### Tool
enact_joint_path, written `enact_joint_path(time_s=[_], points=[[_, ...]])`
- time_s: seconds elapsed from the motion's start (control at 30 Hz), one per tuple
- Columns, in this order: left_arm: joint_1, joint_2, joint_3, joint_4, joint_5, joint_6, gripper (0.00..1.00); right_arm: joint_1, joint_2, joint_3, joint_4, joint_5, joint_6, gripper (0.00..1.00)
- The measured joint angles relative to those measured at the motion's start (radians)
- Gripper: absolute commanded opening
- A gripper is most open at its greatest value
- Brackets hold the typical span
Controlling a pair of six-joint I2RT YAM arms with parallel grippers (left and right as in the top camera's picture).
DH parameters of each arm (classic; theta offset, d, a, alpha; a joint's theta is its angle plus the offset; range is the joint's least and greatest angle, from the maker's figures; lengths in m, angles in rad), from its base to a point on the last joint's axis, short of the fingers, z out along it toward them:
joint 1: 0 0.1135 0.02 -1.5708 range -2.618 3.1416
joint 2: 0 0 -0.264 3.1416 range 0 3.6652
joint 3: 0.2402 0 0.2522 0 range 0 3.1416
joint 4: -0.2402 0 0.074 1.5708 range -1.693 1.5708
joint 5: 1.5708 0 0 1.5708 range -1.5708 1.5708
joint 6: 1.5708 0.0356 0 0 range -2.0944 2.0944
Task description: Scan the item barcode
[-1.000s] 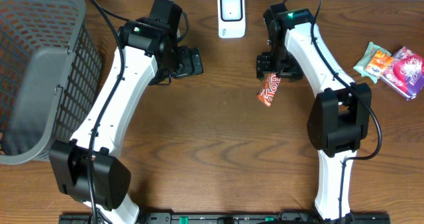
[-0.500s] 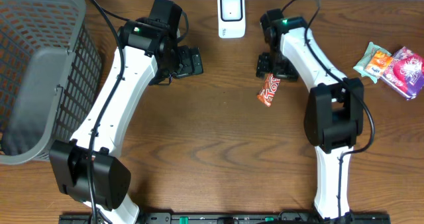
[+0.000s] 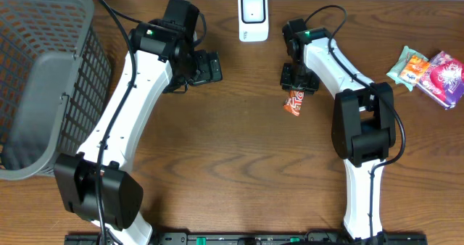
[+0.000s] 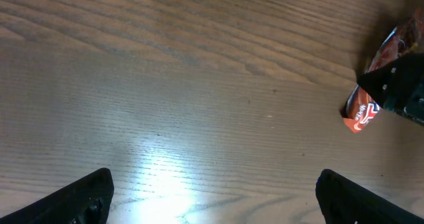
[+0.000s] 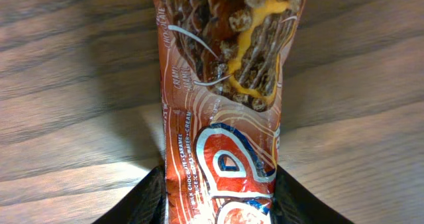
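Basket [image 3: 43, 78] far L, scanner [image 3: 253, 17] back ctr, bar [image 3: 294, 102] just front-R of it, packets [image 3: 429, 71] far R.

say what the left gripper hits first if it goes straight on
From the left gripper, probably bare brown wooden tabletop; the red foil chocolate bar lies off to the right, depth unclear.

Soft, even light falls from above on the wooden table [image 3: 232, 158]. The overhead view is sharp from edge to edge, and its shadows are faint and short. In the left wrist view a bright white patch of glare washes out the grain low in the frame, and the dark fingertips [image 4: 86, 194] in the bottom corners are blurred. In the right wrist view the glossy snack wrapper [image 5: 222, 118] catches small highlights, darker shadow lies on the wood beside it, and the grain looks slightly soft.
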Motion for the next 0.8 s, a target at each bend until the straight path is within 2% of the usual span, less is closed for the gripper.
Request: enact_joint_path(time_s=[0.07, 0.1, 0.17, 0.23, 0.27, 0.33, 0.4, 0.67, 0.8], points=[[0.0, 0.0, 0.0, 0.0, 0.0, 0.0, 0.98, 0.0, 0.0, 0.0, 0.001, -0.009, -0.004, 0.74], [0.0, 0.0, 0.0, 0.0, 0.0, 0.0, 0.98, 0.0, 0.001, 0.0, 0.001, -0.011, -0.002, 0.77], [0.0, 0.0, 0.0, 0.0, 0.0, 0.0, 0.98, 0.0, 0.005, 0.0, 0.0, -0.008, -0.008, 0.77], [0.0, 0.0, 0.0, 0.0, 0.0, 0.0, 0.98, 0.0, 0.007, 0.0, 0.002, -0.007, -0.015, 0.67], [0.0, 0.0, 0.0, 0.0, 0.0, 0.0, 0.98, 0.0, 0.007, 0.001, 0.007, -0.01, -0.024, 0.59], [0.0, 0.0, 0.0, 0.0, 0.0, 0.0, 0.98, -0.002, 0.012, 0.005, 0.02, -0.028, -0.045, 0.36], [0.0, 0.0, 0.0, 0.0, 0.0, 0.0, 0.98, -0.002, 0.016, 0.009, 0.038, -0.056, -0.06, 0.03], [0.0, 0.0, 0.0, 0.0, 0.0, 0.0, 0.98, -0.009, 0.033, 0.039, 0.111, -0.223, -0.172, 0.01], [0.0, 0.0, 0.0, 0.0, 0.0, 0.0, 0.98, -0.007, 0.079, 0.154, 0.085, -0.28, -0.2, 0.01]])
